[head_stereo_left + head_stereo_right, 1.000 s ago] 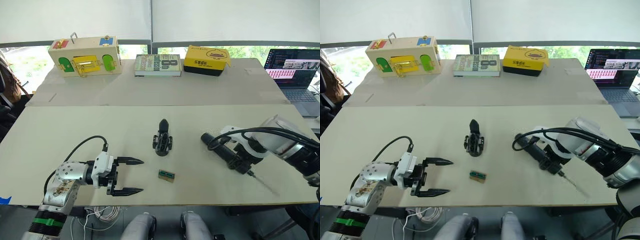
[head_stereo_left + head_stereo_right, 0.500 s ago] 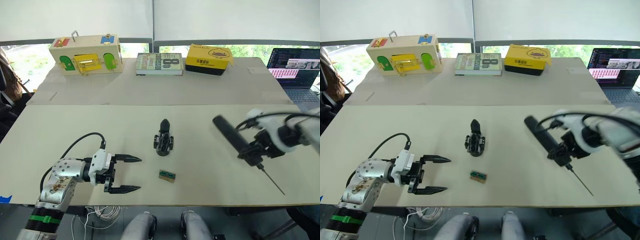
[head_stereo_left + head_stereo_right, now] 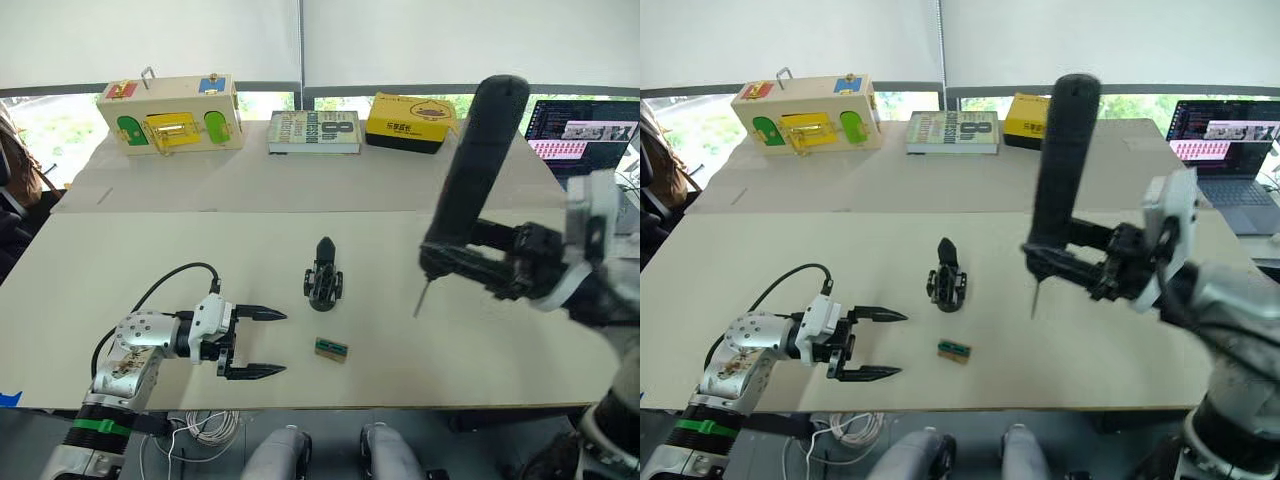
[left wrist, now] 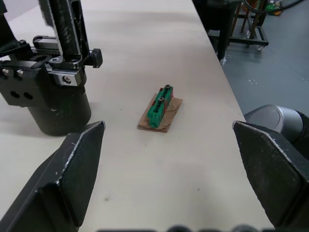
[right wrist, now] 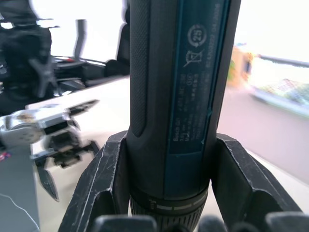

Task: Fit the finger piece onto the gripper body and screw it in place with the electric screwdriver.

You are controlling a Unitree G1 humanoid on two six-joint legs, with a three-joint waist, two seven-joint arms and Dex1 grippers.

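The gripper body (image 3: 324, 287) stands on the near table at mid-front, and the black finger piece (image 3: 326, 248) rises from its far end. My right gripper (image 3: 446, 263) is shut on the electric screwdriver (image 3: 474, 170). It holds the tool upright above the table, to the right of the gripper body, with the thin bit (image 3: 420, 298) pointing down. In the right wrist view the fingers (image 5: 103, 186) clamp the screwdriver's (image 5: 179, 92) lower barrel. My left gripper (image 3: 281, 343) rests open to the left of a small green-and-tan block (image 3: 332, 349). The left wrist view has that block (image 4: 161, 107) between its fingers and the gripper body (image 4: 54, 92) at the upper left.
A second table behind carries a wooden latch box (image 3: 170, 112), a book (image 3: 315, 131) and a yellow box (image 3: 412, 121). An open laptop (image 3: 588, 140) sits at the far right. A black cable (image 3: 160, 290) loops from my left wrist.
My right arm has lifted the screwdriver off its low slant and swung it upright, bit down, closer to the gripper body. The left gripper stays open in about the same place.
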